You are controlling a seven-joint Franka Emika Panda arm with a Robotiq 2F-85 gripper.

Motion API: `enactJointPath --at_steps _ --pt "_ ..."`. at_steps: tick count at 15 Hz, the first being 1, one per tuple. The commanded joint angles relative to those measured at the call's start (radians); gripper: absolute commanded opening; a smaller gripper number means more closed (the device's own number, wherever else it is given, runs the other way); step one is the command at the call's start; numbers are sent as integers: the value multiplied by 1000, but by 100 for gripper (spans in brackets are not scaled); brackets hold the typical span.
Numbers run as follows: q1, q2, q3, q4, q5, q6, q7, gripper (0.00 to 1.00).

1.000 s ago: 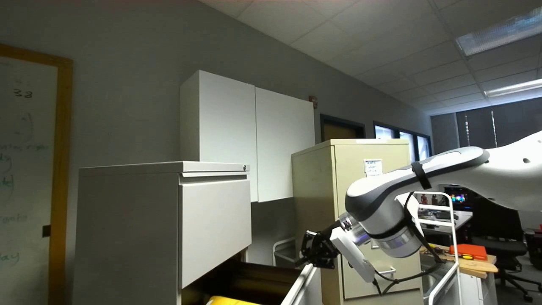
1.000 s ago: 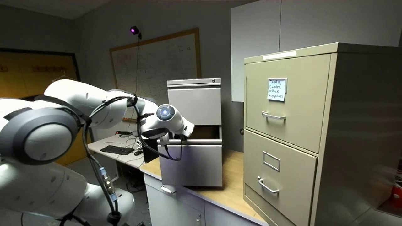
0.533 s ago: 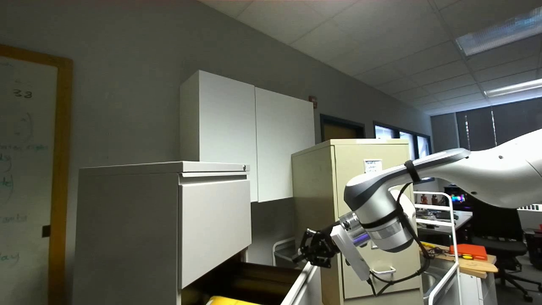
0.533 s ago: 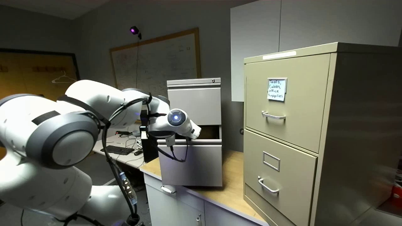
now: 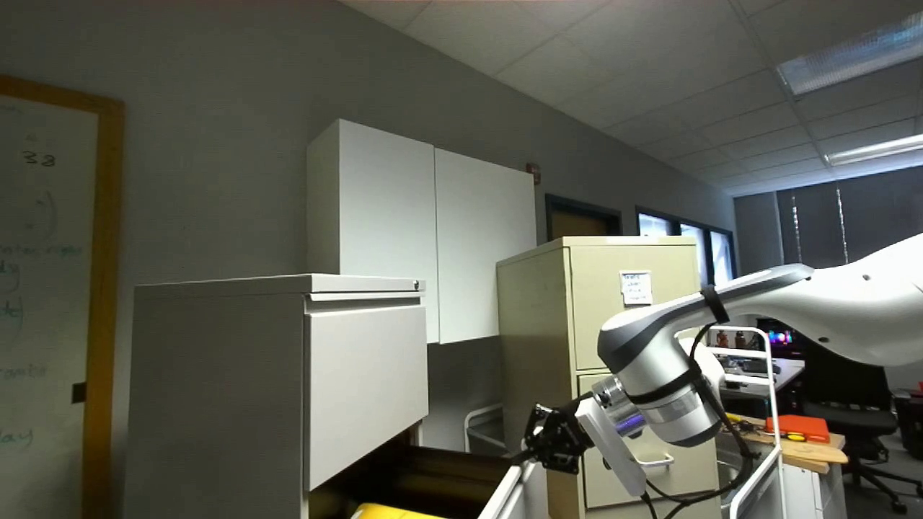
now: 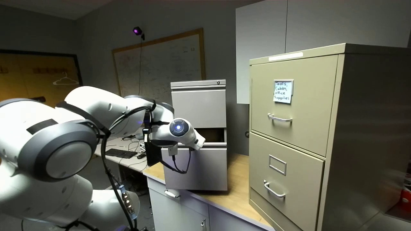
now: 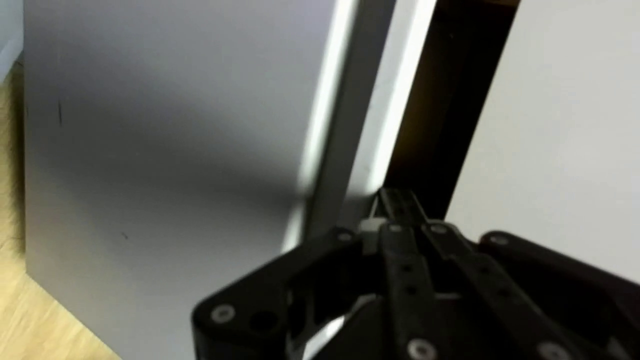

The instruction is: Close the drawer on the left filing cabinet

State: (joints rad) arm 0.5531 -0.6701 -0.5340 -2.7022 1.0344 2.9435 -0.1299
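Note:
The left filing cabinet [image 5: 216, 389] is light grey, and its upper front is shut in both exterior views, also here [image 6: 199, 107]. Its lower drawer [image 6: 202, 170] stands pulled out, with a dark gap above it. In an exterior view the drawer's rim [image 5: 505, 494] and something yellow inside show. My gripper [image 5: 518, 457] is at the far end of this rim. In the wrist view the black fingers [image 7: 400, 202] are together with nothing seen between them, beside the drawer's top edge and the dark opening. I cannot tell if they touch. The wrist hides the gripper in an exterior view.
A beige filing cabinet [image 6: 289, 134] with handled drawers stands beside the grey one. White wall cupboards [image 5: 433, 231] hang behind. The grey cabinet stands on a wooden counter [image 6: 239, 179]. A desk with a keyboard [image 6: 120, 153] is behind the arm.
The arm has moved closer to the grey cabinet's drawer over the last second. In the last half second the gripper has dropped slightly and drawn back a little. The drawer has not visibly moved.

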Motion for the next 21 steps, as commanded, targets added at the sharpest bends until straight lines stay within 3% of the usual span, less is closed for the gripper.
enactJointPath --at_steps 1,3,4,9,14,21 --pt "3 -99 -7 -85 52 56 -29 0" --pt "1 -150 -6 -136 76 97 -34 0" --pt "6 -85 -14 -76 150 78 -85 0" --pt "26 -131 -34 -90 287 93 -213 0" --pt "43 -118 -27 -76 282 82 -210 0" --pt "93 10 -28 -14 240 25 -149 0"
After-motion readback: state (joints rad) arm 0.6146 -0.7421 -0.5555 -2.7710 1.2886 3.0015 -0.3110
